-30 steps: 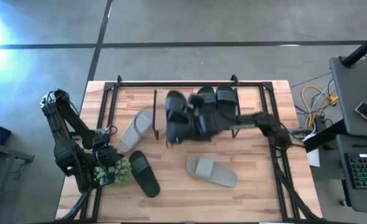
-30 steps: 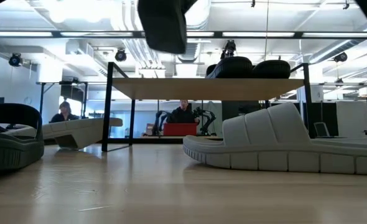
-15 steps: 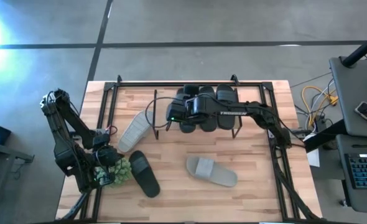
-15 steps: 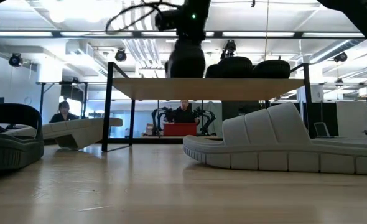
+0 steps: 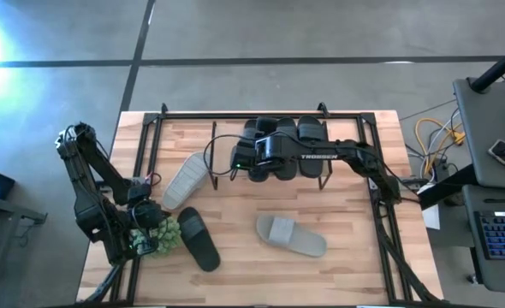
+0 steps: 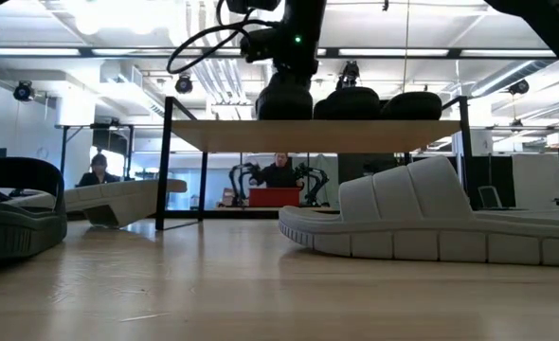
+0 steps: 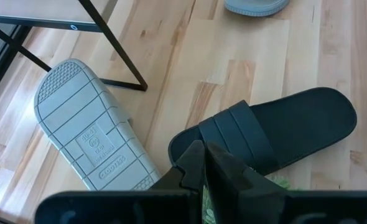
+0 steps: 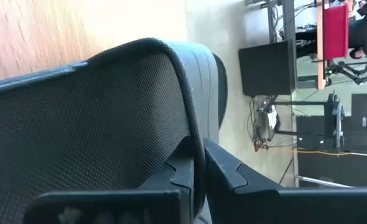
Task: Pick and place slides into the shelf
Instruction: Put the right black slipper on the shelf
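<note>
My right gripper (image 5: 254, 152) is over the left part of the shelf's wood top (image 6: 317, 134), shut on a black slide (image 6: 284, 95). Two more black slides (image 5: 311, 133) sit on that top to its right. A grey slide (image 5: 187, 180) lies sole up left of the shelf, a black slide (image 5: 199, 239) lies near the left arm, and a grey slide (image 5: 291, 235) lies upright at the table's middle. My left gripper (image 7: 203, 158) is shut at the table's near left, above the green plant (image 5: 158, 233). My right gripper pinches the black slide's raised side rim (image 8: 193, 143) between its two fingers, coming from above. One finger (image 8: 177, 174) is on the textured face and the other on the smooth outer side. In the low view the slide's underside sits on the shelf's top board.
The black frame (image 5: 141, 145) runs around the table's edges. The shelf's thin rods (image 5: 214, 158) stand beside the overturned grey slide. Bare wood lies along the near edge (image 5: 261, 282). People sit in the room behind (image 6: 279, 170).
My right gripper has carried the black slide from in front of the shelf's left end toward the far edge and down. The slide has turned from tilted in the air to resting on the top board beside the other two black slides.
</note>
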{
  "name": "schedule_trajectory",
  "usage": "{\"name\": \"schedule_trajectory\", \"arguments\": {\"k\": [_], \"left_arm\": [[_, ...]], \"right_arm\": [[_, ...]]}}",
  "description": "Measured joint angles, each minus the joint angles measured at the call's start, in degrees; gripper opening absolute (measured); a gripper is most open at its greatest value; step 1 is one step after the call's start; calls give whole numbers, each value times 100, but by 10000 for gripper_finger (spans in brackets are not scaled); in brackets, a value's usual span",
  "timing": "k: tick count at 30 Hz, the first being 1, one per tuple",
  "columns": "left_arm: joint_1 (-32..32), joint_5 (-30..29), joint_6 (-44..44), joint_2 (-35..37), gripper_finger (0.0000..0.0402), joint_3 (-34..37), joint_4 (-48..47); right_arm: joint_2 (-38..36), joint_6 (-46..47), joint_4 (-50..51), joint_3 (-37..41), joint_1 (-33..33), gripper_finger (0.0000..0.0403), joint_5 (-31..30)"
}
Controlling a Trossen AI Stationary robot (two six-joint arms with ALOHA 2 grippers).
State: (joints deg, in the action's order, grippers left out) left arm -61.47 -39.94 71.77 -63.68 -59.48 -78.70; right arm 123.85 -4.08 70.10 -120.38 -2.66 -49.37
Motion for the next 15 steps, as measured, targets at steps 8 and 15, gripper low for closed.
{"name": "schedule_trajectory", "arguments": {"k": [8, 15], "left_arm": [[0, 2, 9, 2, 0, 0, 7], [0, 2, 63, 2, 0, 0, 9]], "right_arm": [[2, 247, 36, -27, -2, 81, 29], [-65, 155, 51, -149, 69, 146, 46]]}}
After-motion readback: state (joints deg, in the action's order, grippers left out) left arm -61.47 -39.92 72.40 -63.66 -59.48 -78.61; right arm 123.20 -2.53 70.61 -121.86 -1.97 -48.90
